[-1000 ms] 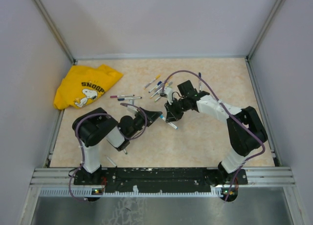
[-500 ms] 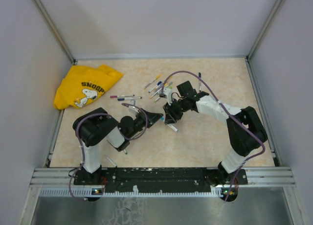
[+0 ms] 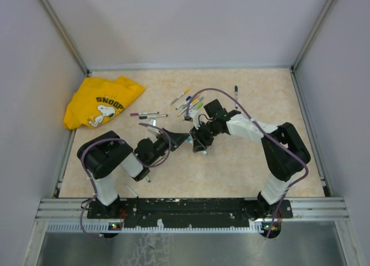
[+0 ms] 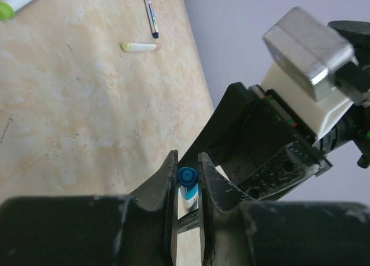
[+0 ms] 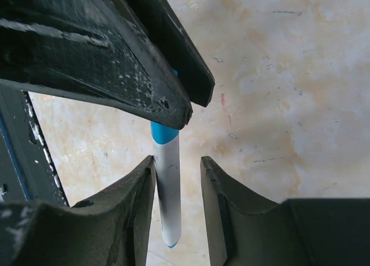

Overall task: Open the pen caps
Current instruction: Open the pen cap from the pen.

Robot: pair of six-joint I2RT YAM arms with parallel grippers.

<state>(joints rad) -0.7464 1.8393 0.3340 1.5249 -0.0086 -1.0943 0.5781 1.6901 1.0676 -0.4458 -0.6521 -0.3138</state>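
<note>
Two claws nose-to-nose (both angled inward)

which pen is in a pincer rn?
The blue-capped pen, clamped at its cap in the left pincer; the other pens lie loose on the table.

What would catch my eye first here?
Mid-table, the left gripper clamps a blue-capped pen at its cap end, while the right gripper stands open around its white barrel. Next comes the yellow Snoopy shirt in the far left corner, then the loose pens scattered beyond the grippers.
</note>
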